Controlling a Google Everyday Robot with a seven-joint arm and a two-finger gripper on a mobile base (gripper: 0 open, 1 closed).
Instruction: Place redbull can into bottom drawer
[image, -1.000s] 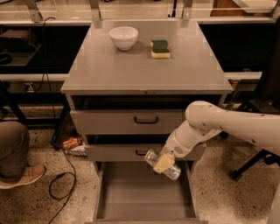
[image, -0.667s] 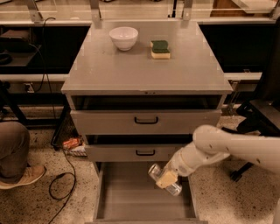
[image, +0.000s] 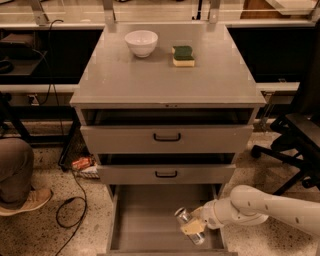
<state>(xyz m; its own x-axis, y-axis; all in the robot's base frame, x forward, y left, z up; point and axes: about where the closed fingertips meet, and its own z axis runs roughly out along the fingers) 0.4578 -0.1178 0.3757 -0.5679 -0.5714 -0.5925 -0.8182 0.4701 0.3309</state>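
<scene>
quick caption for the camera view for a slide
The gripper holds the redbull can tilted over the right side of the open bottom drawer.

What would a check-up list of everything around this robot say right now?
Surface: grey cabinet top, flat and level.
Job's things: redbull can held tilted above the floor of the pulled-out bottom drawer, towards its right side; whether it touches the floor cannot be told.
Clutter: white bowl and green-and-yellow sponge at the back of the top, apart.
Grippers: gripper shut on the can, low inside the open drawer.
Cables: black cable looping on the floor at left.
Surroundings: a person's leg and shoe at left; black chair at right.
</scene>
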